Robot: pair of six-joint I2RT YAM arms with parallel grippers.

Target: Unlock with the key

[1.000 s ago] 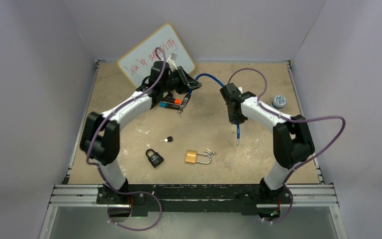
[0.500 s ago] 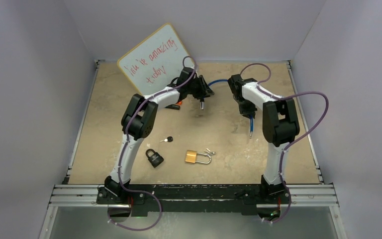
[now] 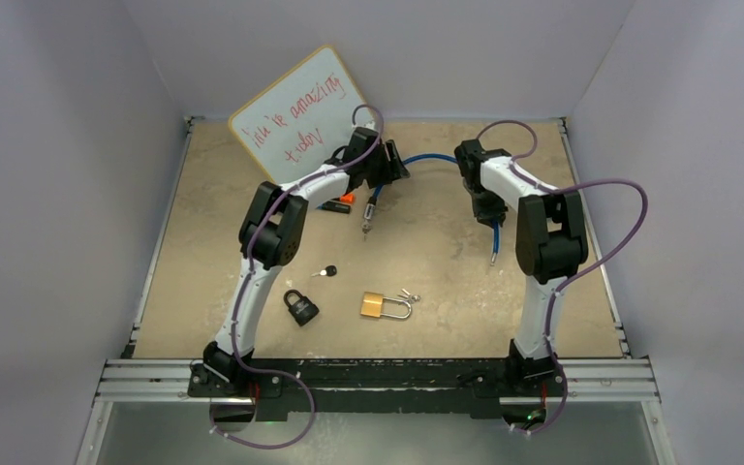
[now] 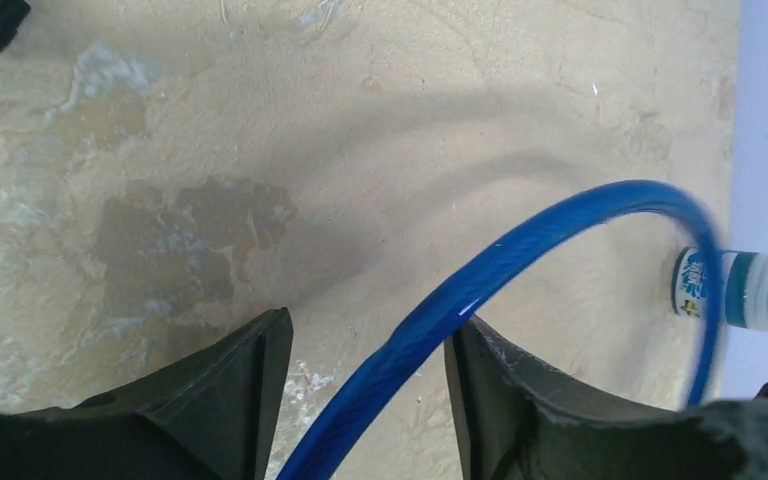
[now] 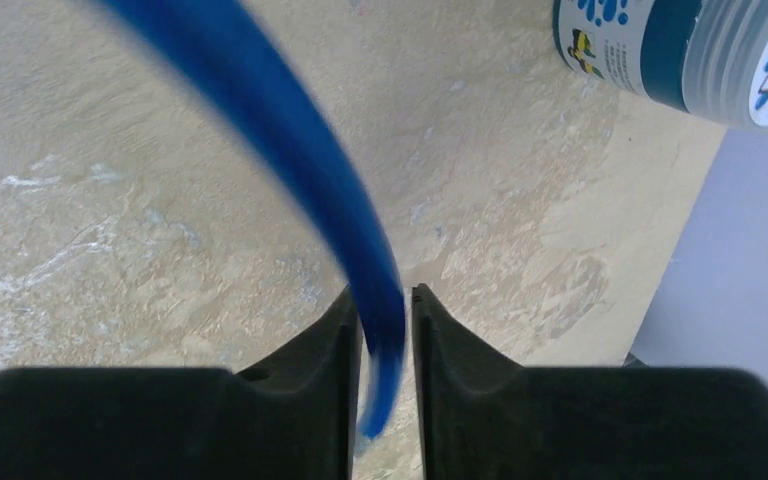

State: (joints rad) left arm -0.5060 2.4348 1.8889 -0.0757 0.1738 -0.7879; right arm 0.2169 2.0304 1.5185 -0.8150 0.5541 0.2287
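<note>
Far side of the table, around the middle: both arms up against a blue cable. Over on the left gripper: spread wide, well wider than the cable passing through the gap, with contact only at the finger on the right of the wrist view. Over on the right gripper: slightly open around that same cable, not pinched from both sides, loose end trailing toward the near edge.

Down by the near edge, well apart from both grippers: a small key, a black padlock just nearer the edge, and to its right a brass padlock with more keys just beside its shackle.

In the far left corner, a whiteboard propped up. Hard by the table's edge, against the wall, a blue-capped bottle. Under the left arm, an orange-and-black marker.
</note>
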